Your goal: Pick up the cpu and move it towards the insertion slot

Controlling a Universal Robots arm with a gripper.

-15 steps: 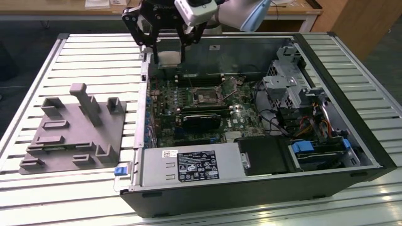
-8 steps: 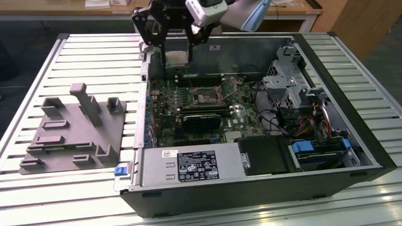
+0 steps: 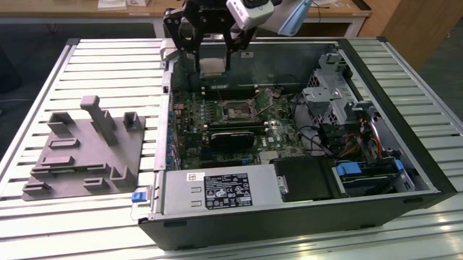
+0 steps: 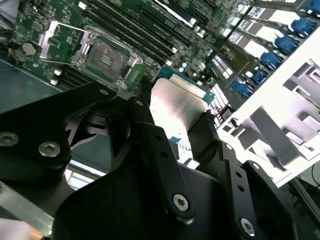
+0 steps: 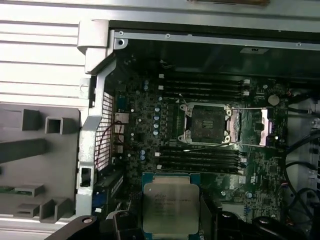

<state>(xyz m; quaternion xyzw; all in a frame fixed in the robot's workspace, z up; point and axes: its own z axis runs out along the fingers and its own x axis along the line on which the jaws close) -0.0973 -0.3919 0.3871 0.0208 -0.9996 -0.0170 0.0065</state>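
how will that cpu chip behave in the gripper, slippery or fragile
Probably stiff: the cpu sits flat between the gripper fingers without bending. Its smooth metal face may be slippery. It looks thin, so likely light, with edges easily damaged.

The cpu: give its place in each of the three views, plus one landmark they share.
Exterior view: the cpu hangs in the gripper above the open case's far end.
Second wrist view: the cpu sits between the black fingers.
First wrist view: cpu, gripped.
Shared landmark: the insertion slot.
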